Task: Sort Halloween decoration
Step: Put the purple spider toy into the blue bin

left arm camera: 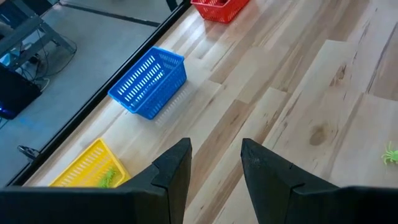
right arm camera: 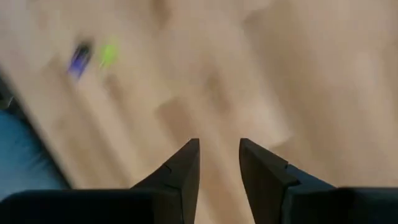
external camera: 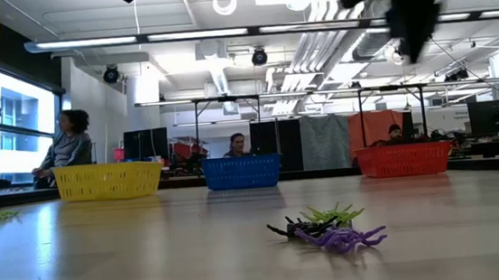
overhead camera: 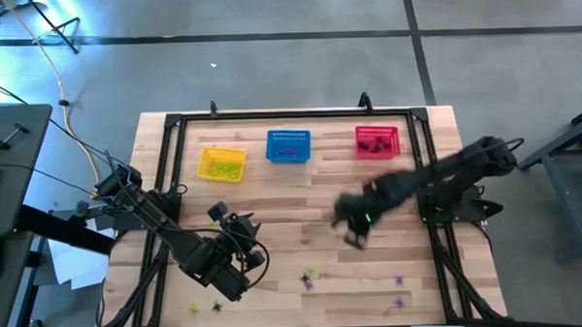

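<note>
Tiny spider trinkets lie scattered on the near part of the wooden table: a purple and green cluster [overhead camera: 308, 277], two purple ones [overhead camera: 399, 280] near the right, a green one [overhead camera: 193, 307] and a black one [overhead camera: 216, 305] near the left. In the low view a cluster [external camera: 330, 227] lies on the table top. My left gripper [left arm camera: 214, 155] hovers open over the near-left part, holding nothing. My right gripper [right arm camera: 219, 152] is open and empty above the table's right middle [overhead camera: 354, 237], with a purple and a green trinket [right arm camera: 93, 57] ahead of it.
Three mesh baskets stand along the far edge: yellow [overhead camera: 221, 164] with green trinkets, blue [overhead camera: 288, 146] with purple ones, red [overhead camera: 377, 140] with dark ones. A black frame [overhead camera: 289, 115] borders the table. People sit in the room behind the low view.
</note>
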You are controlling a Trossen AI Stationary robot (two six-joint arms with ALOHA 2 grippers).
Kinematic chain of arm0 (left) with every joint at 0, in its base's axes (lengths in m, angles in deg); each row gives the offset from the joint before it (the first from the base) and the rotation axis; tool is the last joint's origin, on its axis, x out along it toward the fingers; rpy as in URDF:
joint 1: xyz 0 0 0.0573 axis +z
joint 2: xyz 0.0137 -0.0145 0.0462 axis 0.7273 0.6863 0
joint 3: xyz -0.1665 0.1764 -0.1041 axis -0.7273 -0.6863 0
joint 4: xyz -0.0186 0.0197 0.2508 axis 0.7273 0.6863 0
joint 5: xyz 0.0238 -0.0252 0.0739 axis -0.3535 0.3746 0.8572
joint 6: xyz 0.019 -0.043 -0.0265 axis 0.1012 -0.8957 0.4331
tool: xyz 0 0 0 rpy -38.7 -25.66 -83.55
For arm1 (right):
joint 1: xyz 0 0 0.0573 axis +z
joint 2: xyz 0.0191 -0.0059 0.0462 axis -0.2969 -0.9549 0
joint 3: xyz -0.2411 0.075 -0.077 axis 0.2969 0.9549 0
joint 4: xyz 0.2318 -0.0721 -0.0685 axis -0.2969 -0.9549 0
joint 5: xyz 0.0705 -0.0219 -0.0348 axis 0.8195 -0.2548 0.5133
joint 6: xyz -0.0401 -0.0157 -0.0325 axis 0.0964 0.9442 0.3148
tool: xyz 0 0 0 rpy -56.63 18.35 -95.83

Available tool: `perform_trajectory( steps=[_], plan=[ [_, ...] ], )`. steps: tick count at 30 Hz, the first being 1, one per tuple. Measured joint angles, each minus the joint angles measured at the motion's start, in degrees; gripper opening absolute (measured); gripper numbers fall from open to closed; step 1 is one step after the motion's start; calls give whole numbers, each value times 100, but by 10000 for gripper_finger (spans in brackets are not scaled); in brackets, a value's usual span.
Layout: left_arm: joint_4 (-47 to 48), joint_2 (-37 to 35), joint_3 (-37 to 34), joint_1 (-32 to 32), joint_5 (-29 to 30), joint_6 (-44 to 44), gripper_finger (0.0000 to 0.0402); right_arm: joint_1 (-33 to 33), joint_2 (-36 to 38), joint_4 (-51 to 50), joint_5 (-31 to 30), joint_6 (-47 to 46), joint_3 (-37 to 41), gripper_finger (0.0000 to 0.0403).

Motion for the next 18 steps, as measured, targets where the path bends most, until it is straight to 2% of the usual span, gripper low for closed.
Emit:
perform_trajectory(
  steps=[5,9,13,18],
  plan=[
    [-44,-1,0,0,15,1,131,1593,-169,50,-92,-1840,0,107],
    [-138,0,0,0,18,2,131,2607,-342,33,-175,-3323,0,108],
    [-262,0,0,0,27,9,131,3264,-514,33,-412,-4339,0,108],
    [-337,-1,0,0,24,11,131,3610,-830,36,-511,-4887,0,108]
  ],
)
